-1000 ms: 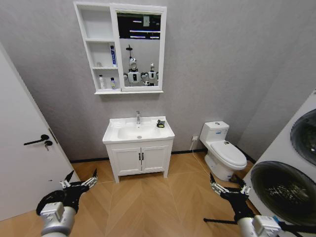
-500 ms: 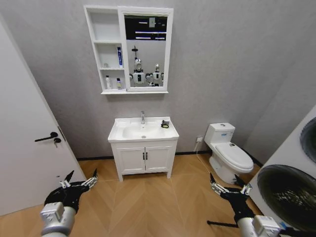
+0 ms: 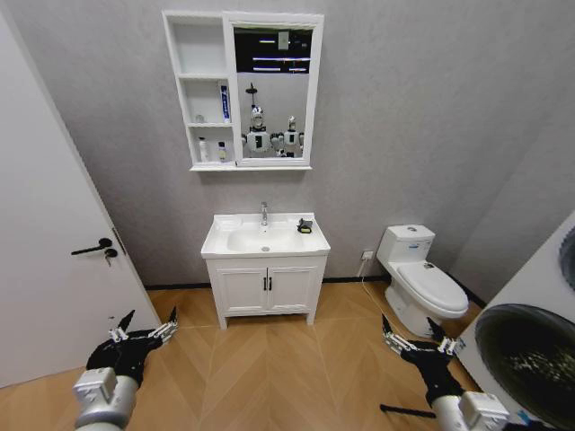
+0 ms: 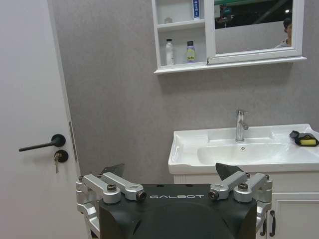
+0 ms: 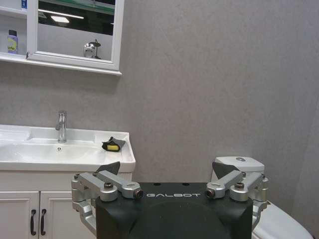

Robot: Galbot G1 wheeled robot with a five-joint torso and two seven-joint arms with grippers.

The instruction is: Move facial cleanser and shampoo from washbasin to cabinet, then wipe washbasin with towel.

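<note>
**A:** Against the grey back wall, what have you got?

**B:** I see the washbasin [image 3: 265, 241] set on a white two-door cupboard [image 3: 267, 290], chrome tap [image 3: 264, 213] at the rear edge. The towel [image 3: 305, 226] lies on the basin's rim at its right rear corner, apart from the tap. Above hangs the cabinet [image 3: 205, 90], three open shelves joined to a mirror [image 3: 272, 94].

**A:** Anything on the shelves?

**B:** A blue-and-white tube [image 3: 225, 102] stands on the middle shelf, and two small bottles [image 4: 179, 51] stand side by side on the bottom one. I can't read their labels.

**A:** The rest of the room?

**B:** Herringbone wood floor [image 3: 269, 368], a white door [image 3: 54, 251] with a black handle on my left, a white toilet [image 3: 420, 280] right of the basin, and a washing machine [image 3: 530, 346] at the far right edge.

**A:** And the grippers?

**B:** My left gripper [image 3: 144, 332] hangs high over the floor on the left, jaws spread wide, nothing between them. My right gripper [image 3: 415, 343] sits high on the right, near the toilet, equally wide and empty. Both are well apart from the basin.
</note>
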